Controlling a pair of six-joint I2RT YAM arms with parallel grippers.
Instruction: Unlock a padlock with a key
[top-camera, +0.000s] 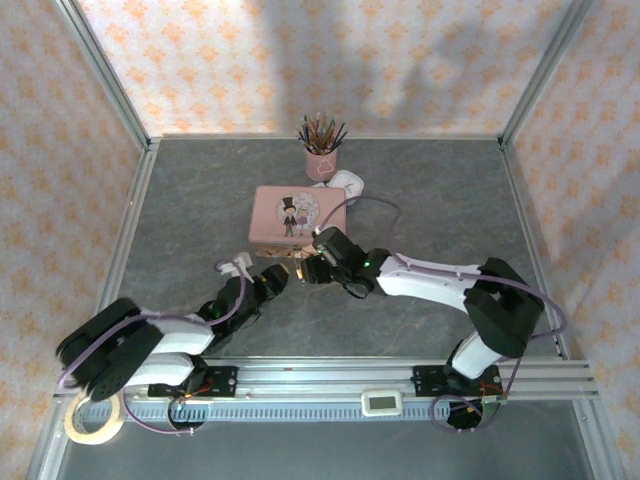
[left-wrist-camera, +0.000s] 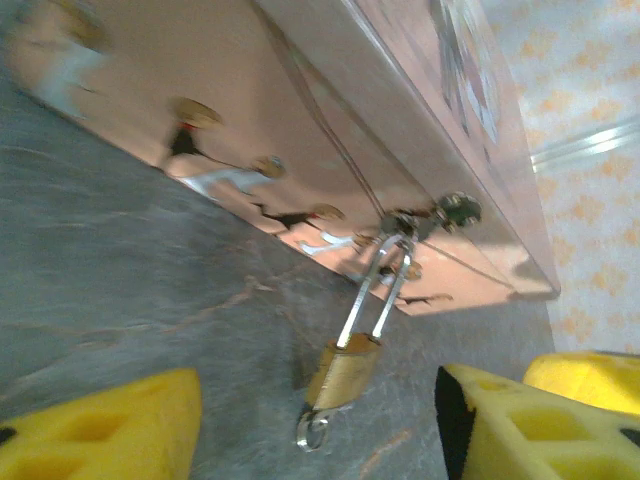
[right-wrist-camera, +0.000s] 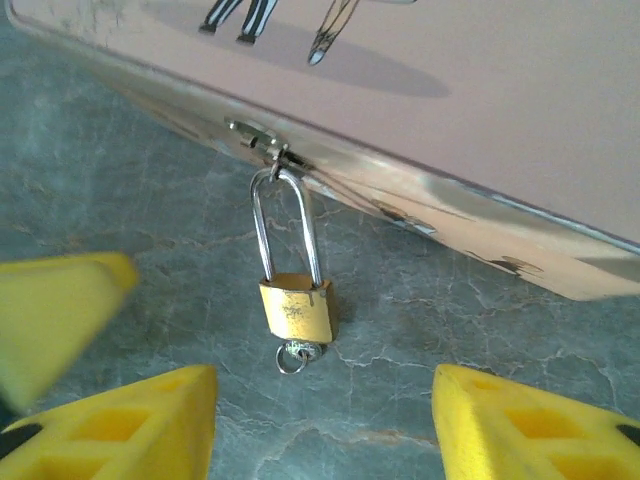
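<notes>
- The left pincer is seen standing open, with nothing held between its yellow fingers; it is set low over the grey counter, to the left of the lock and angled in toward it, so the lock is met obliquely.
- The padlock is found lying on the counter just in front of the pink tin; its silver shackle is hooked through the tin's hasp; its long axis is laid from the tin's front wall out toward the arms, with the shackle at the far end and the brass body at the near end; a small key on a ring appears to be seated in the keyhole at that near end, though it is too small to be judged with certainty.
- The right pincer is likewise seen open and empty; the lock is presented straight ahead of it, centred on the gap, key end nearest.
- The right arm is judged the better aligned for the key, since the key can be reached along the lock's own axis; the body could be steadied from the side by the left.
</notes>
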